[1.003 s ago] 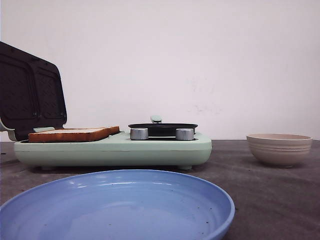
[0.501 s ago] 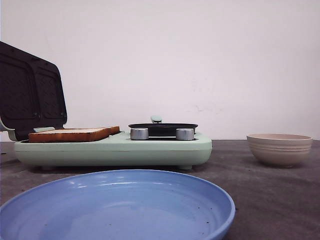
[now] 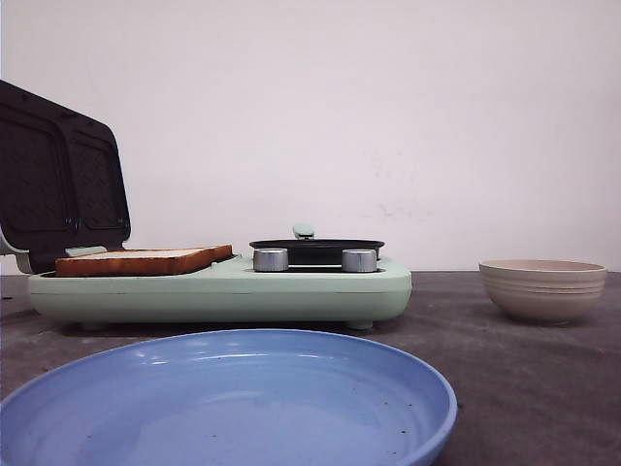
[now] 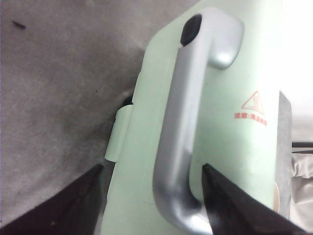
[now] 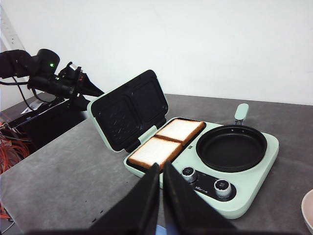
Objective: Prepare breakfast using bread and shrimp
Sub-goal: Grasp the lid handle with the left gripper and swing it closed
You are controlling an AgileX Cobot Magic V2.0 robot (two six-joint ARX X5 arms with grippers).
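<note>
Two slices of bread (image 5: 168, 142) lie flat side by side on the lower plate of the mint-green sandwich maker (image 3: 223, 291), edges touching, lid (image 5: 129, 110) propped open behind them; the black pan (image 5: 231, 148) sits empty in the neighbouring well. No shrimp seen in any view; interior of the beige ribbed bowl (image 3: 542, 289) is hidden from the front camera, so contents cannot be told. Blue plate (image 3: 228, 403) in the foreground shows only specks. Left gripper (image 4: 151, 196): fingers spread apart, straddling the silver handle (image 4: 178, 132) on the outside of the lid, not visibly pressing on it, holding nothing. Right gripper (image 5: 160, 200): fingers drawn together with only a thin slit between, nothing held, hanging above the table on the near side of the appliance. Handling judgement: bread is light, soft and compressible, with a firmer crust; a hard pinch would dent or tear the crumb. Best hold is probably at a crust edge, fingers over and under one side, lifting gently, since the slice lies flush on the plate and offers little clearance. Slice nearest the front rim looks most reachable. Lid handle is rigid and smooth, so it could slip under a loose hold.
</note>
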